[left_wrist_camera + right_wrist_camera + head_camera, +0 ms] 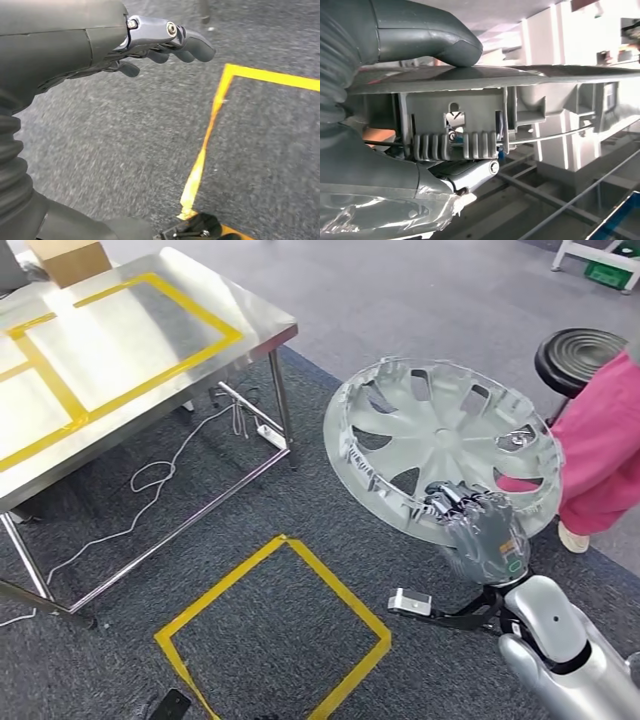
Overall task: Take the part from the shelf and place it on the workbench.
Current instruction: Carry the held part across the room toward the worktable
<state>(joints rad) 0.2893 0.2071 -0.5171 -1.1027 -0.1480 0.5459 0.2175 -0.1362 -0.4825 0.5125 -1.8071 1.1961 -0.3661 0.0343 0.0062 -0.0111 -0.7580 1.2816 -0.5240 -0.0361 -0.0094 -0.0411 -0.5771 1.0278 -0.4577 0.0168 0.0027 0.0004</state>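
Right hand (pixel 483 530) gripping silver wheel cover (pixel 441 445) rim, workbench (pixel 113 360) apart

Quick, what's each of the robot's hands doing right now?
Left hand: open, fingers stretched out over the carpet, holding nothing.
Right hand: gripping the rim of the silver wheel cover.

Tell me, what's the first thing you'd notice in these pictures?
The big silver wheel cover stands out first: the robot's right hand grips its near rim and holds it up over the grey carpet, right of the middle of the head view. Next comes the shiny steel workbench with yellow tape lines at upper left, and the yellow tape square on the floor below it. A person in pink stands at the right edge.
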